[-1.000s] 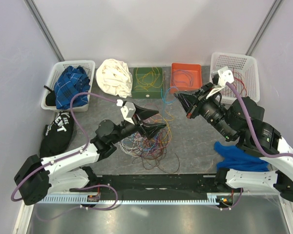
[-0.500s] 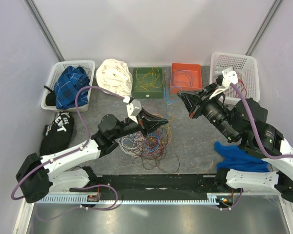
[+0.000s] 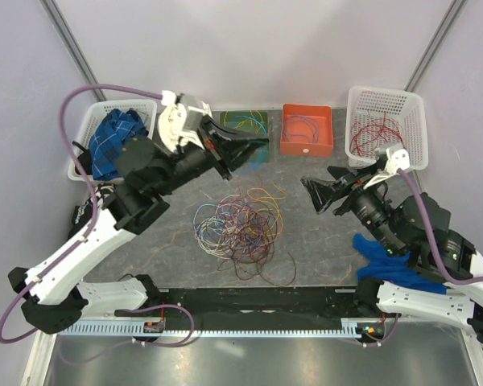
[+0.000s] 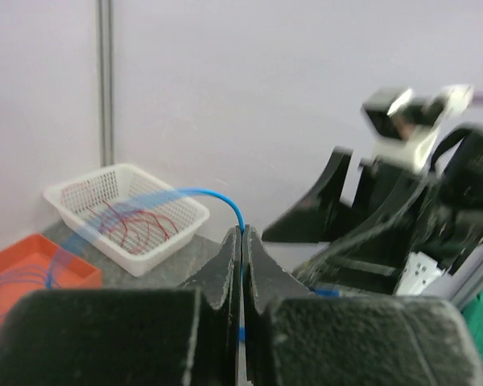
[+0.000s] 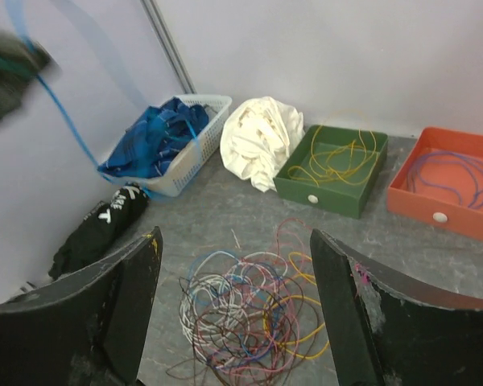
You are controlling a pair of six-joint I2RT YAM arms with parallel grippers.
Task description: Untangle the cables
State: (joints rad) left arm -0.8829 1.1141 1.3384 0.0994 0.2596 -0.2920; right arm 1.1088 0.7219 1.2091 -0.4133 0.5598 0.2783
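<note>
The cables (image 3: 237, 229) lie as a knotted heap of yellow, purple, blue, red, brown and white strands on the grey table, also seen in the right wrist view (image 5: 241, 322). My left gripper (image 3: 256, 146) is raised above the far side of the heap, shut (image 4: 242, 241) on one blue cable (image 4: 217, 197). That cable arcs from the jaw tips and shows as a blurred blue line (image 5: 64, 121) in the right wrist view. My right gripper (image 3: 315, 193) hangs to the right of the heap, open (image 5: 235, 241) and holding nothing.
Along the back stand a green tray (image 3: 225, 141) with yellow wires, an orange tray (image 3: 306, 146) with purple wires, and a white basket (image 3: 386, 100) with red wires. At left are a basket (image 3: 84, 133) of blue cloth and a black cloth (image 3: 92, 213). A blue cloth (image 3: 382, 251) lies near right.
My left gripper shut on a blue cable in the heap and rose up and back with it. My right gripper opened and drew back toward the near right.
</note>
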